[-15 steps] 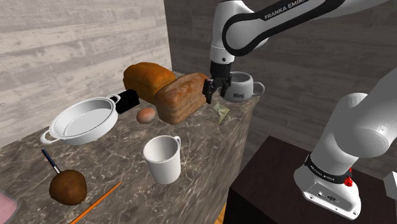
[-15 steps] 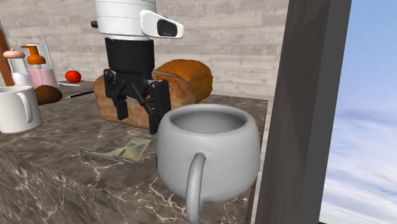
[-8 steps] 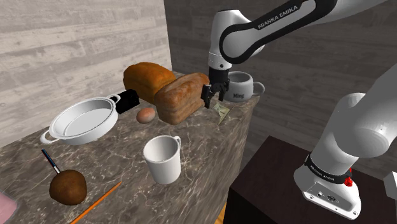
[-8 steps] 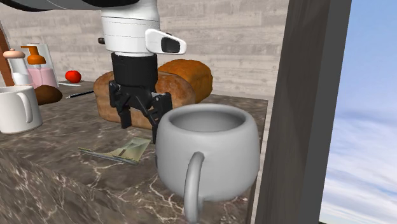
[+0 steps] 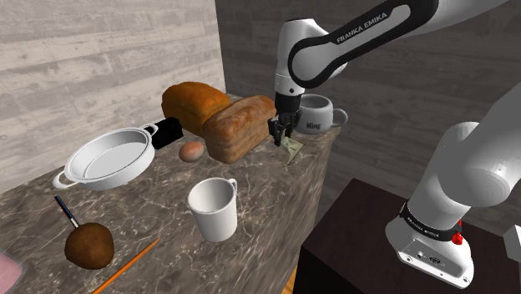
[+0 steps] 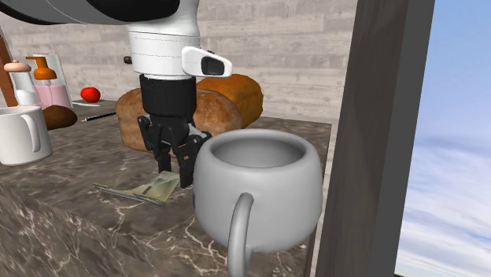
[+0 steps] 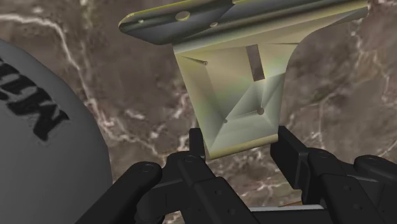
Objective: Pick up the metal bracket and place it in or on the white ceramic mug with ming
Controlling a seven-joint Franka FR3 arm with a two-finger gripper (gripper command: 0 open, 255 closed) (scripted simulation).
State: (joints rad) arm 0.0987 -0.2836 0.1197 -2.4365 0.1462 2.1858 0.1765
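Step in hand: You are at the grasp of the metal bracket [image 7: 235, 95]. It is not lifted, and the mug [image 6: 256, 193] holds nothing.

Pincer: The pincer [image 7: 240, 143] is released. Its two black fingers stand apart on either side of the bracket's nearer end. Each sits just beside an edge of the plate, and I cannot tell whether either one touches it.

Bracket: It lies flat on the dark marbled table [image 5: 259, 179]. It is a pale yellow-green folded plate with a darker flange at the end away from the fingers. In the second exterior view the bracket [image 6: 157, 187] is just beside the mug's base, under the pincer [image 6: 176, 167].

Mug: The mug [image 5: 313, 113] is pale grey with black lettering on its side. It stands upright near the table's far corner in the shoulder view, and its rim is higher than the fingertips.

Height: The fingertips hang low, close to the table top. Whether they reach far enough down the plate is hard to judge.

Next move: As I read it, you should close squarely on the plate and confirm the clasp. Then lift straight up until the bracket clears the rim, carry it the short way over the mouth, and let go.

Watch: The plate is thin and may pivot or slip when squeezed. The mug's wall [image 7: 38, 146] is close to one finger, and the loaf of bread [image 5: 238, 125] stands on the other side.
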